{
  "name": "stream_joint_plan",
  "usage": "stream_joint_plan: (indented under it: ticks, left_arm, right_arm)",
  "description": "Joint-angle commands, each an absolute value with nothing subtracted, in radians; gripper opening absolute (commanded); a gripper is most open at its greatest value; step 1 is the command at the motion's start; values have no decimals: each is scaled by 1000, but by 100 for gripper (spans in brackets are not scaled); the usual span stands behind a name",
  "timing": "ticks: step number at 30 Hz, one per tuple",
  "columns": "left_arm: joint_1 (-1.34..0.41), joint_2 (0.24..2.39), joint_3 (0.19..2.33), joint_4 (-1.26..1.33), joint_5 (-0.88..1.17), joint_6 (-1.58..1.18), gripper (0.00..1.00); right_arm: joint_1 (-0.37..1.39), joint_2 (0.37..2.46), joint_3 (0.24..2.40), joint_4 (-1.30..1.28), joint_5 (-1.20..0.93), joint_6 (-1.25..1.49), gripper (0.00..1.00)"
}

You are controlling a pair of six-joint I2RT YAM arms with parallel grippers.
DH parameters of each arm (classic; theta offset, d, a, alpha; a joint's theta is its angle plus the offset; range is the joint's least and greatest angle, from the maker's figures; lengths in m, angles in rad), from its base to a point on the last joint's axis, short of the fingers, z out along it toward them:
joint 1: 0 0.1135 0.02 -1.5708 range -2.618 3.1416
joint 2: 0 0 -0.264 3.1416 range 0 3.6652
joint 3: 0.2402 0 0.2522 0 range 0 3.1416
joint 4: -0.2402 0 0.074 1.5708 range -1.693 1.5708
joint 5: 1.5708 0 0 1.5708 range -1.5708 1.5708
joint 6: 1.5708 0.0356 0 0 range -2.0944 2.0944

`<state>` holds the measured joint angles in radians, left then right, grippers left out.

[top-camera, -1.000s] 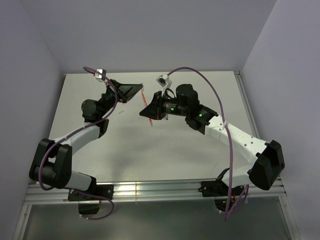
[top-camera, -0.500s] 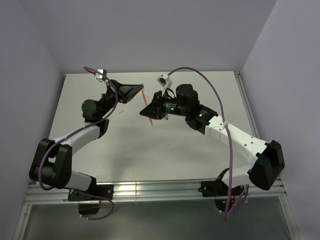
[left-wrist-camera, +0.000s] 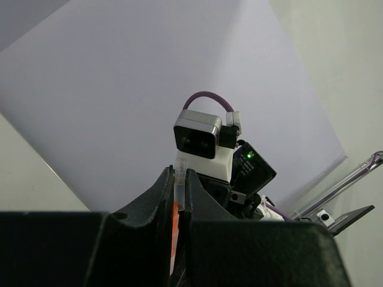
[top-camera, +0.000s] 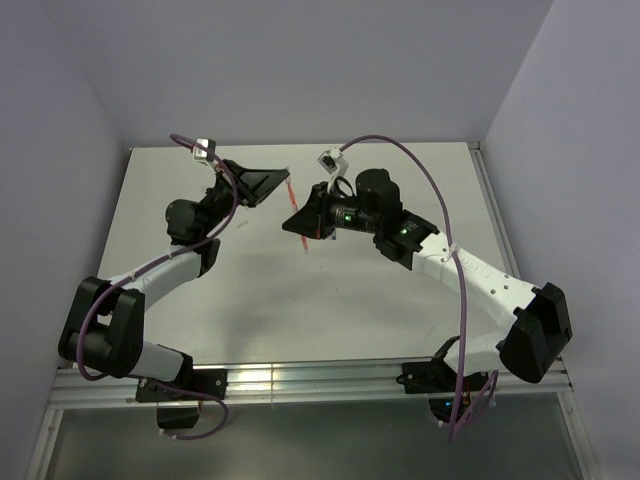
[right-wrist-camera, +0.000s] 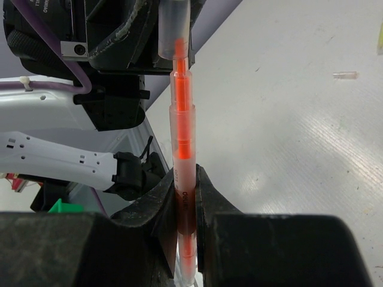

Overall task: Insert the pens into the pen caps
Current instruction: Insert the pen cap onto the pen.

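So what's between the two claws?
Only the orange pen, held by the right claw, its tip inside the clear cap in the left claw; right wrist view.

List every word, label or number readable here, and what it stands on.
None reads clearly.
Dark print on the orange pen, low on its barrel: too small.
White lettering on the left arm's black housing: cropped, blurred.
White print by the green light on the right arm's module: too small.

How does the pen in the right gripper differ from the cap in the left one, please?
The pen is long with an orange core; the cap is short and clear. The right gripper holds the pen, the left gripper the cap. Both are pinched and lined up, tip in the cap's mouth.
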<state>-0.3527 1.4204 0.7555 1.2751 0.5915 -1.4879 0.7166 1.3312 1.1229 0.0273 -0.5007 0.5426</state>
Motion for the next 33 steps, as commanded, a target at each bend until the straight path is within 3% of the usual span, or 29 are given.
stream_joint_plan:
  ticks: [1,33]
  left_arm:
    - [-374,1417,769,1480,615,-1488,0]
    - [-430,1382,764,1293,563,-1376,0]
  right_arm:
    - [695,1293,1117,86,-477,557,0]
    - [673,1259,1094,118,-468,575,0]
